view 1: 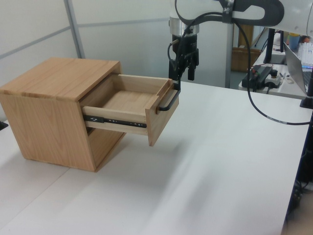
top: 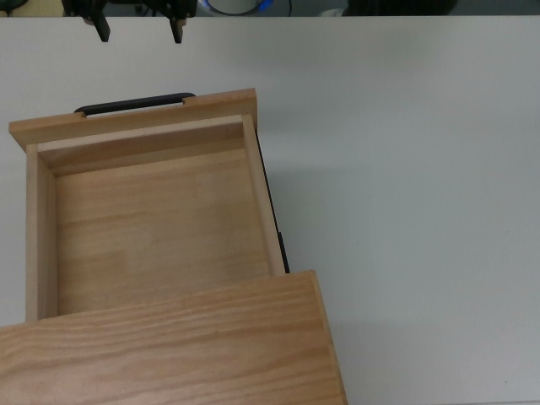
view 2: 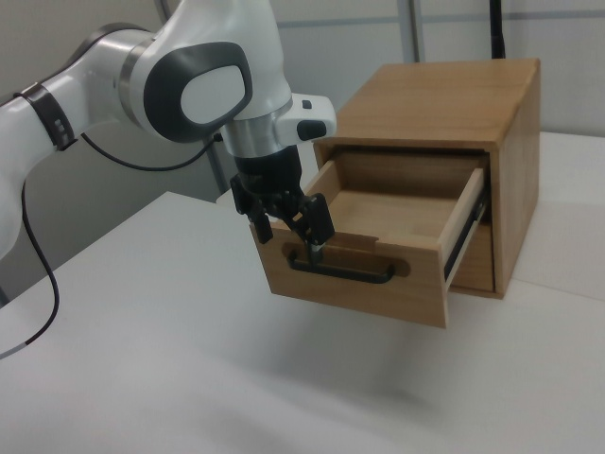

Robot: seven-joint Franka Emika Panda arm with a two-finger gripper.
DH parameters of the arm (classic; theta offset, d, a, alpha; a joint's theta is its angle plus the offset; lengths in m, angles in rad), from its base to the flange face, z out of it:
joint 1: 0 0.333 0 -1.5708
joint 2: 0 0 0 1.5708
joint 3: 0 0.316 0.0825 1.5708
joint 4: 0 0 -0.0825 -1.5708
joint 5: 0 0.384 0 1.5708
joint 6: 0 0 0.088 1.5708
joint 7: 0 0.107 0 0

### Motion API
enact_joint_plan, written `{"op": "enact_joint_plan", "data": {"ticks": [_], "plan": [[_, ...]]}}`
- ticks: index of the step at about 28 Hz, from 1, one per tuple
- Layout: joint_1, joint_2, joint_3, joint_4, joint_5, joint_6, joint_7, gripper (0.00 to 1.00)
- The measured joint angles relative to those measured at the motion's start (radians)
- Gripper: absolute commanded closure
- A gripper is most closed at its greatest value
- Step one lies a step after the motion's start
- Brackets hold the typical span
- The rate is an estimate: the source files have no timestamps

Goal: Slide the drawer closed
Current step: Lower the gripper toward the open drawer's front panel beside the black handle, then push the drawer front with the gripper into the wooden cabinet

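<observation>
You're at the approach step: the drawer (view 1: pixel 128 100) is pulled well out of the cabinet (view 1: pixel 54 110) and nothing has pushed it yet. The gripper (view 2: pixel 290 219) hangs just in front of the front panel (view 2: pixel 354 279), above the handle (view 2: pixel 342 273), fingers spread apart w/ nothing between them. In the top view the two fingertips show at the far edge of the table (top: pixel 422 169), a clear gap between them, just beyond the handle.

Whether a fingertip touches the handle or panel, you can't tell from these views; in the right view one tip sits very close to the bar.

Next move, as I judge it: get the fingers against the panel face, or closed into a flat pusher, then drive straight along the slide rail (view 1: pixel 115 120) toward the cabinet. Keep the push square; an off-centre shove could rack the drawer on its runners or nudge the whole cabinet across the table.

Materials & shapes:
- Drawer: light wood, visible grain, rectangular tray w/ thin side walls, empty inside; front panel wider than the tray.
- Handle: thin black bar, rounded ends, prob. metal.
- Rail: dark metal strip along the drawer's side.
- Cabinet: boxy, same light grained wood, flat top.
- Table: smooth matte white.

The cabinet stands toward the top view's lower-left corner of the table, drawer opening toward the robot.
</observation>
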Motion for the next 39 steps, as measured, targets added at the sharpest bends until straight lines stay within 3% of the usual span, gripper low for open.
{"op": "enact_joint_plan", "data": {"ticks": [16, 17, 22, 23, 39], "plan": [[0.000, 0.000, 0.000, -0.003, 0.000, 0.000, -0.002, 0.02], [0.000, 0.000, 0.000, -0.003, 0.000, 0.000, -0.002, 0.08], [0.000, 0.000, 0.000, -0.003, 0.000, 0.000, -0.005, 0.93], [0.000, 0.000, 0.000, -0.003, 0.000, 0.000, -0.005, 1.00], [0.002, 0.000, 0.000, -0.013, -0.002, 0.000, -0.015, 1.00]]}}
